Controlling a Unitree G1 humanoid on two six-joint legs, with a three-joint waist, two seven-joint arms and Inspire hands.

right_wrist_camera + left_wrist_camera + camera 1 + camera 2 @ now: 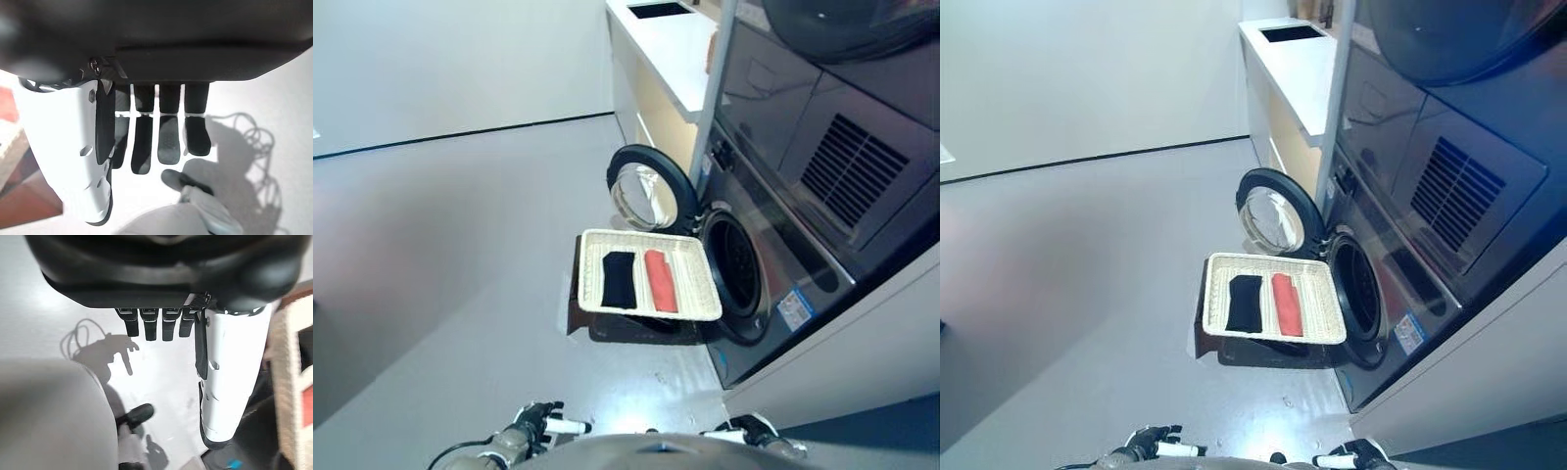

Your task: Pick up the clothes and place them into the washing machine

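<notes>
A shallow wicker basket [690, 257] rests on a low dark brown box [626, 331] beside the washing machine [773, 255], whose round door [651, 188] stands open. In the basket lie a folded black cloth [619, 278] and a folded red cloth [660, 280], side by side. My left hand [540, 423] hangs low at the bottom of the eye views, far from the basket, fingers straight and empty; its wrist view shows the fingers [151, 323] over the floor. My right hand [749, 429] hangs low too, open and empty, fingers [166, 132] straight.
A white counter [671, 49] with a dark recess runs along the wall behind the machine. A second appliance with a vent grille [852, 166] is stacked above the washer. Grey floor [460, 245] stretches to the left of the basket.
</notes>
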